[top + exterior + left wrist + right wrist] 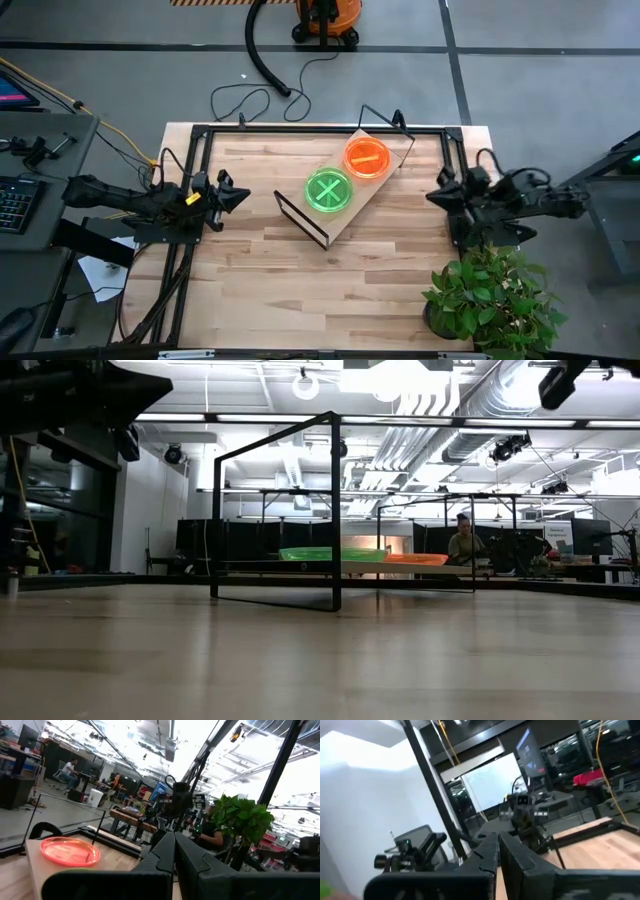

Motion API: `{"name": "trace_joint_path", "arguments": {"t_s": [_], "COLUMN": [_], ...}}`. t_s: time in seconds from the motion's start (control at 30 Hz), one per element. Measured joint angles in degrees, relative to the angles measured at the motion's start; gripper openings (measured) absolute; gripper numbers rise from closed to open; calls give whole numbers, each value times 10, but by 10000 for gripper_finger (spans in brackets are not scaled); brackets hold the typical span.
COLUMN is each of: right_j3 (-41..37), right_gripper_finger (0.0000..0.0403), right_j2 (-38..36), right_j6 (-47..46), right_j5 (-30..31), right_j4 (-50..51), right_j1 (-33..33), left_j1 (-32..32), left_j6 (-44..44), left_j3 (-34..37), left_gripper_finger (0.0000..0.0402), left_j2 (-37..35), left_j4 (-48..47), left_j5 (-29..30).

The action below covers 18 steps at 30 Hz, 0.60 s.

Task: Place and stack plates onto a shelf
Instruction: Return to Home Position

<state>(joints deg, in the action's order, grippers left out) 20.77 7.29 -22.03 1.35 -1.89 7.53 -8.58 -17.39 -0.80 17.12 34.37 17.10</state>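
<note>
The shelf (pixel 352 190), a light-wood board on a black wire frame, stands slanted at the table's middle. On it rest an orange stack of plates (pixel 367 157) toward the far end and a green stack (pixel 329 191) toward the near end; how many plates each holds does not show. In the low view the green plates (pixel 330 554) and the orange plates (pixel 415 559) lie flat on the board. My left gripper (pixel 243 196) hovers shut at the table's left edge. My right gripper (pixel 432 195) hovers shut at the right edge. Both are raised and apart from the shelf.
A potted plant (pixel 495 297) stands at the table's near right corner, below my right arm. A black frame (pixel 200 135) runs along the table's far and side edges. Bare wood lies between the shelf and the near edge (pixel 320 300). People sit in the room beyond.
</note>
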Motion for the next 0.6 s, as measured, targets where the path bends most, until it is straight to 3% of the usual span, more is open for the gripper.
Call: {"name": "trace_joint_path", "arguments": {"t_s": [0.37,0.6], "right_j3": [-108,-200], "right_gripper_finger": [0,0], "right_j2": [0,0], "right_j6": [0,30], "right_j5": [-5,-4], "right_j4": [-44,-218], "right_j1": [0,-5], "left_j1": [0,0], "left_j6": [0,0], "left_j3": [0,0], "left_gripper_finger": [1,1], "left_j2": [0,0], "left_j4": [-2,-3], "left_j5": [0,0]}}
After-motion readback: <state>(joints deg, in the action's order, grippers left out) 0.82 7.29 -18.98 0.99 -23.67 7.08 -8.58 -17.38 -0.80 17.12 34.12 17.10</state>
